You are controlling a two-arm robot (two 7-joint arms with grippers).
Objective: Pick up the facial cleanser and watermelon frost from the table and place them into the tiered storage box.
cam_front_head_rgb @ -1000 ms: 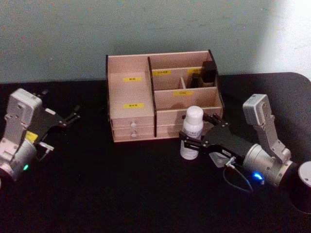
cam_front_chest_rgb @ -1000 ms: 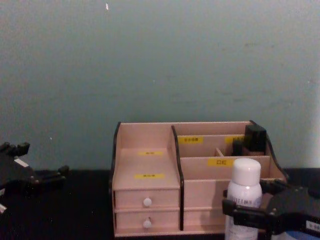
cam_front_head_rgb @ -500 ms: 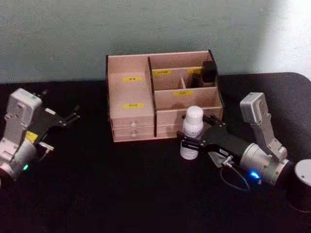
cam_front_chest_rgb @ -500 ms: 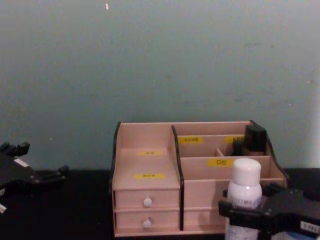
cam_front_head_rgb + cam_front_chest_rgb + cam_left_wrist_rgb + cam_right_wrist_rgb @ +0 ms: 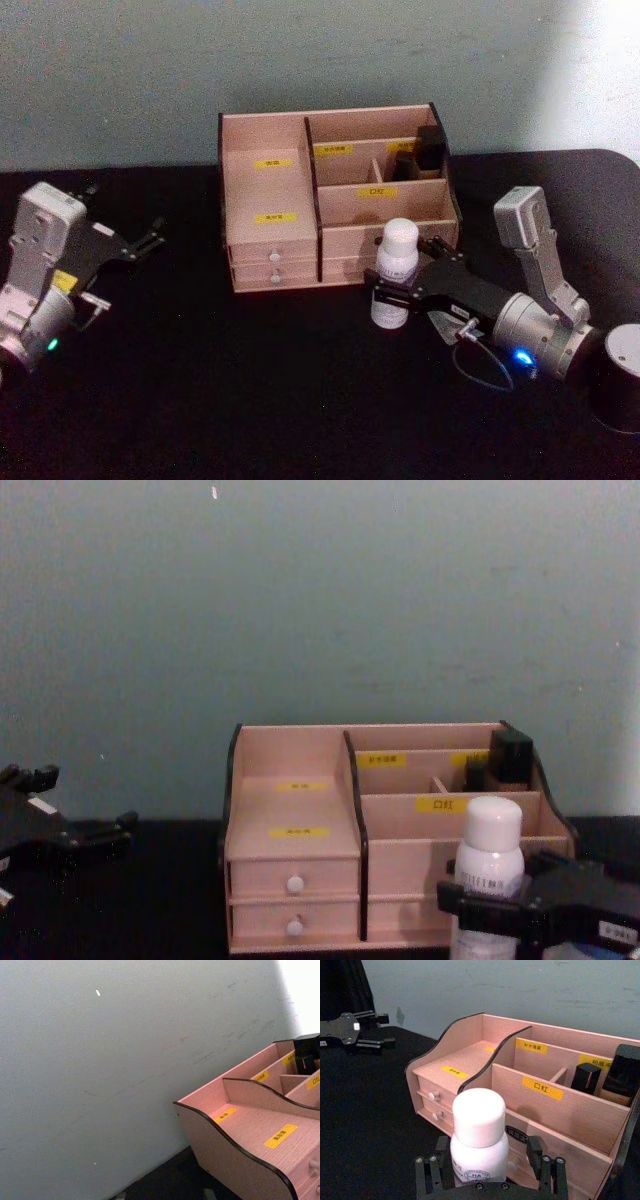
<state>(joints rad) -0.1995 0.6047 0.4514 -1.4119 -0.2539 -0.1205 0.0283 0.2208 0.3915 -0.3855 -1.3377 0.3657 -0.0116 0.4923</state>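
Since one second ago, my right claw has shifted only slightly. The chest view shows it a little lower across the cleanser. The cleanser has kept its spot and my left arm has not moved.

1. Left claw: I hold it over the left end of the black worktop, well apart from the box. Its fingers are spread and hold nothing.

2. Box: it stands at the middle rear of the worktop with its drawers facing me. Its left side is a stepped compartment above two closed drawers. Its right side is split into smaller compartments. Dark items stand in the rear right compartment.

3. Cleanser: it stands upright on the worktop, cap up, just in front of the right half of the box. It is not in any compartment.

4. Right claw: I reach in low from the right, with one finger on each side of the cleanser's body, below the cap. In the right wrist view my fingers flank the bottle, and a narrow gap shows between one finger and the bottle. The jaws are parted around the cleanser, not clamped on it.
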